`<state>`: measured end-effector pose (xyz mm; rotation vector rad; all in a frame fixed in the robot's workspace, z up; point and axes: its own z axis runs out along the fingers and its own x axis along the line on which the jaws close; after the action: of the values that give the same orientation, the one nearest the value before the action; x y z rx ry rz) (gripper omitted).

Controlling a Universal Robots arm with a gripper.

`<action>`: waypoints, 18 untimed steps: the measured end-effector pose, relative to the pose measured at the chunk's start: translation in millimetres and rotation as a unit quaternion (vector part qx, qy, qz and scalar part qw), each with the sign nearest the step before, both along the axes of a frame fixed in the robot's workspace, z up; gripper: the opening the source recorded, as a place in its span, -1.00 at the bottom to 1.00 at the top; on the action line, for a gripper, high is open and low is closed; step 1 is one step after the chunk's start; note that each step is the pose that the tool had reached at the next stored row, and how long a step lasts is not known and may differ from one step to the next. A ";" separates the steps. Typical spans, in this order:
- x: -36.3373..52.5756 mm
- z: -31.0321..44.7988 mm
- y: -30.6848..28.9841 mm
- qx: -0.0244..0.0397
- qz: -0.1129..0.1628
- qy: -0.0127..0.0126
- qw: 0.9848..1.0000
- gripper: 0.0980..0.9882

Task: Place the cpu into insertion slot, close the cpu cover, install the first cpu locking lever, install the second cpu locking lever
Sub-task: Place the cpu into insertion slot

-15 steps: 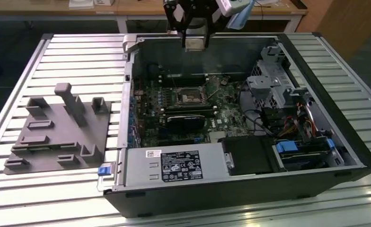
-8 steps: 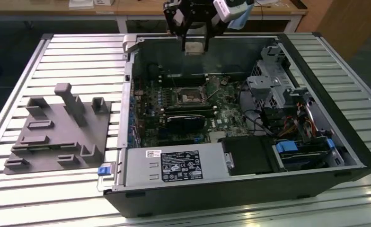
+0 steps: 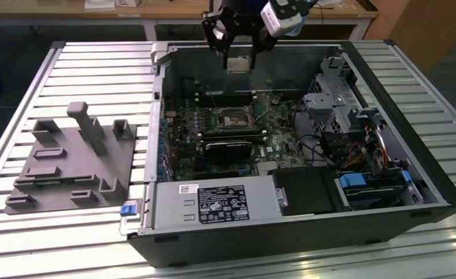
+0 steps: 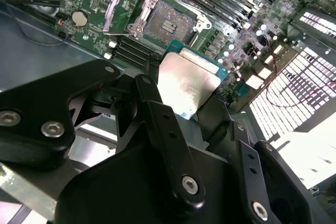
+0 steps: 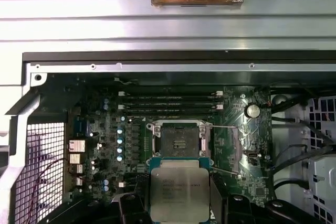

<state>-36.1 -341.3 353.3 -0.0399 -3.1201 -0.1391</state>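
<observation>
Where the pincer hangs: the pincer [image 3: 238, 56] is seen in the upper middle of the exterior view, above the far wall of the open computer case [image 3: 290, 232].
Pincer state: its black fingers [image 4: 157, 124] are closed against opposite edges of the cpu [image 4: 186, 85], which is pinched between them.
Cpu: held in the air with its dull metal top turned to both wrist cameras; it is well apart from the board below and touches only the fingers.
Insertion slot: the insertion slot [image 3: 234, 119] is found on the green board near the middle of the exterior view; its dark centre is uncovered, and nothing is seated in it in the first wrist view [image 5: 179, 141].
Cpu cover: the cpu cover [image 4: 112, 8] appears to be swung up and open beside the slot, though its angle is hard to judge.
Memory slots: long black memory slots [image 5: 168, 103] are laid side by side just beyond the slot.
Tabletop: the case is carried on a slatted metal tabletop [image 3: 96, 64].
Grey fixture: a grey moulded fixture [image 3: 65, 168] is set on the tabletop at the exterior view's left, apart from the case.
</observation>
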 end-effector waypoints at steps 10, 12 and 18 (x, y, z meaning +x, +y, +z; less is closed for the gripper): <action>0.0 -18.1 0.0 0.000 0.000 0.000 1.000 0.00; 0.0 -21.7 0.0 0.000 0.000 0.000 1.000 0.00; 0.0 -32.7 0.0 0.000 0.000 0.000 1.000 0.00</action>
<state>-36.1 -341.3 320.6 -0.0400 -3.1201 -0.1392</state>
